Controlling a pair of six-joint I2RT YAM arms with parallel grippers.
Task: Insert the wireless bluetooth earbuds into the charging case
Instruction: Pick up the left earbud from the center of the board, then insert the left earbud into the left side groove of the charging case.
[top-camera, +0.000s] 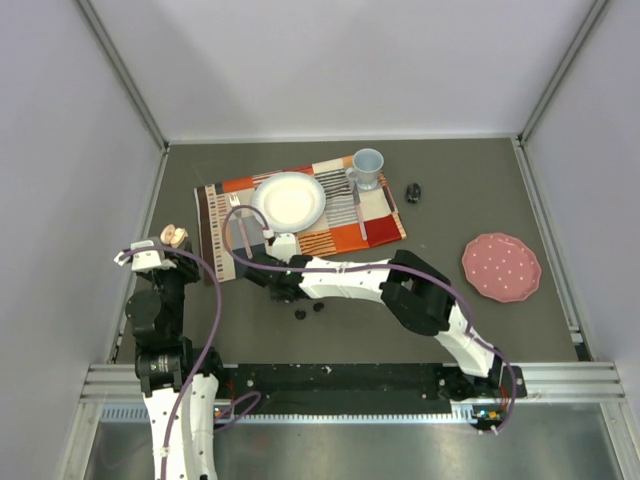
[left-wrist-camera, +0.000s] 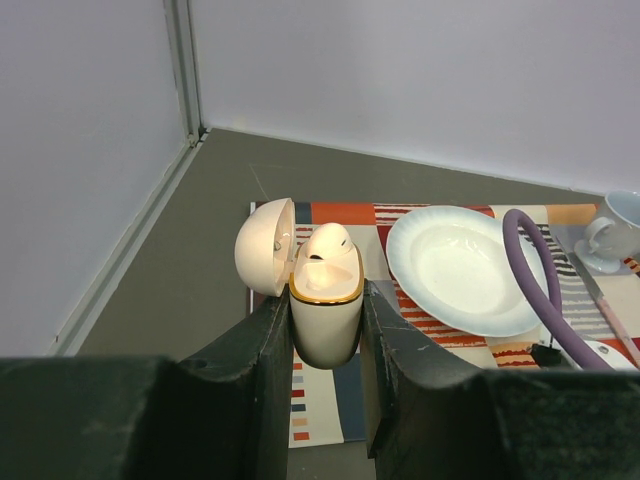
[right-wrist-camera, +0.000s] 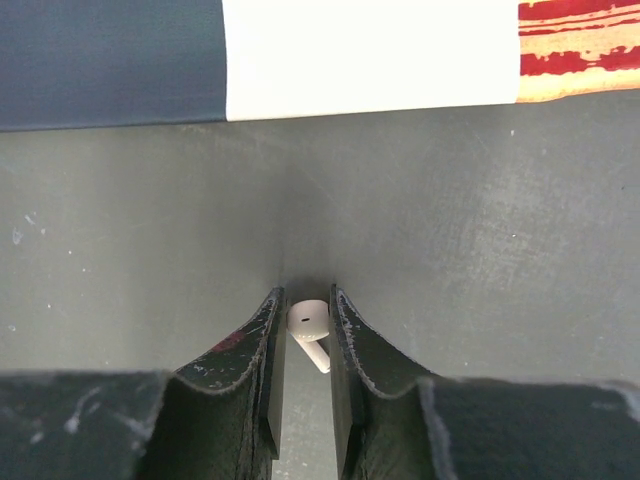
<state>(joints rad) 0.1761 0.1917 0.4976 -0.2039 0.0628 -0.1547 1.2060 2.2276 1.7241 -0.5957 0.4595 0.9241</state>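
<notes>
My left gripper (left-wrist-camera: 322, 297) is shut on a cream charging case (left-wrist-camera: 325, 330) with a gold rim, held upright above the table's left side (top-camera: 175, 238). Its lid (left-wrist-camera: 265, 245) hangs open to the left, and one white earbud (left-wrist-camera: 328, 245) sits in the case. My right gripper (right-wrist-camera: 308, 293) is down on the grey table just in front of the placemat (top-camera: 275, 283). Its fingers press both sides of a white stemmed earbud (right-wrist-camera: 308, 320) lying on the table. Two small black earbuds (top-camera: 300, 314) (top-camera: 318, 307) lie beside that gripper.
A patterned placemat (top-camera: 215, 215) carries a white plate (top-camera: 290, 200), a pale blue cup (top-camera: 367, 168) and cutlery (top-camera: 358, 212). A small dark object (top-camera: 412, 192) lies right of the mat. A pink dotted plate (top-camera: 500, 267) rests at the right. Walls enclose the table.
</notes>
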